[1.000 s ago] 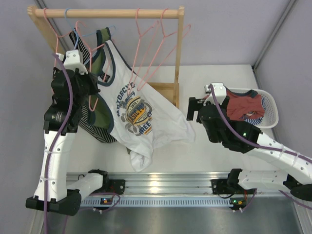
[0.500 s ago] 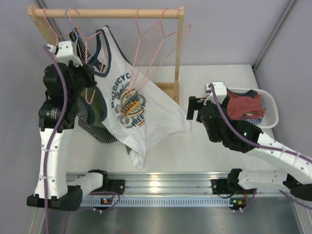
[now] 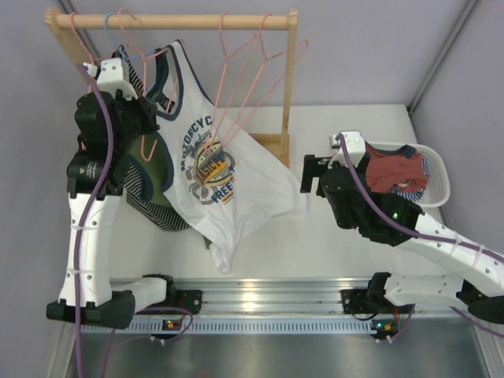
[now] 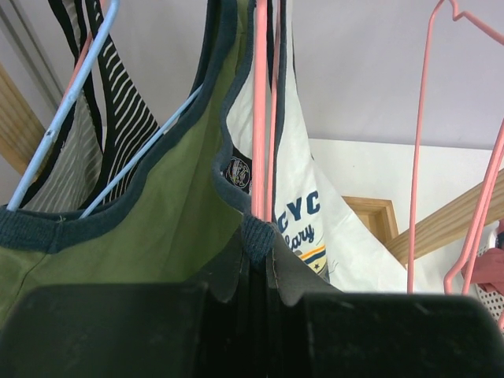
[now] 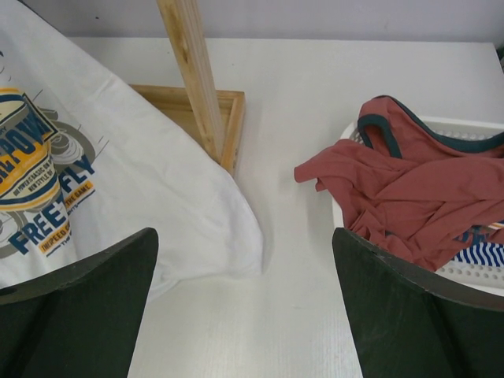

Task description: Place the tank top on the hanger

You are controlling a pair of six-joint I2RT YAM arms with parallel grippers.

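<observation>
A: White tank top [image 3: 209, 169] is rising compared with a second ago. Left claw [image 4: 256, 236] is lifting it, clenched on its navy trim, with pink hanger [image 4: 258, 118] wire running up just above the pinch.

B: So hanging is progressing. Hem is still trailing on the white table [image 3: 331, 244], below that claw. Right claw [image 5: 242, 236] is idling, spread wide and empty. Wooden rail [image 3: 173, 21] above, grey walls behind.

A robotics lab cell, dressed up as a laundry corner: the left arm [image 3: 88, 236] and right arm [image 3: 425, 240] are bolted to an aluminium rail [image 3: 252, 303] at the near edge of a white desk [image 3: 354, 122], plain grey panels [image 3: 370, 47] wall it in, and a small wooden clothes rack [image 3: 173, 21] and white laundry basket [image 3: 443, 177] stand as props
</observation>
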